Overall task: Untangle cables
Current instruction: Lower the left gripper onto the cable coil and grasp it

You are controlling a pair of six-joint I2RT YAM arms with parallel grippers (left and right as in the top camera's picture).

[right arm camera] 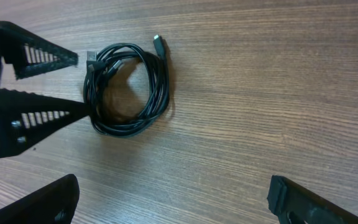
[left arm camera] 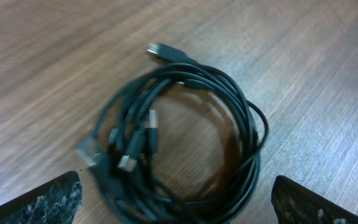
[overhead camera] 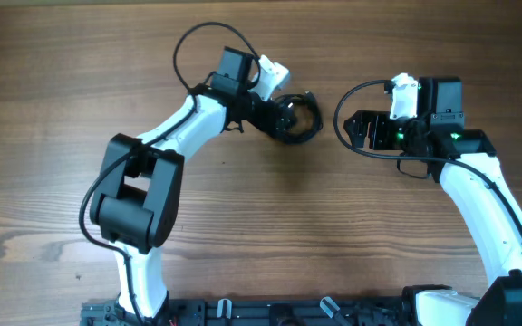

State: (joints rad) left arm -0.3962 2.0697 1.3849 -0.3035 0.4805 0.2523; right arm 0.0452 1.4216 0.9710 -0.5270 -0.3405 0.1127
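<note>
Near the table's far middle, thin black cables [left arm camera: 138, 134] lie coiled in one small bundle on the brown wood-grain table [overhead camera: 62, 72], w/ plug ends loose inside the loop. L arm reaches fwd from its base, elbow bent, wrist angled right. The left gripper [right arm camera: 81, 84] has its jaws spread wide, tips at the bundle's edge, not clamping. R arm stretches up, wrist turned left. The right gripper [overhead camera: 352, 131] is also spread, near the coil but apart from it, holding nothing.

Overhead: straight down over the whole surface [overhead camera: 53, 72]. Left wrist: close above the cables [left arm camera: 148, 134], just beyond its jaws. Right wrist: farther back, same cables well beyond its jaws.
</note>
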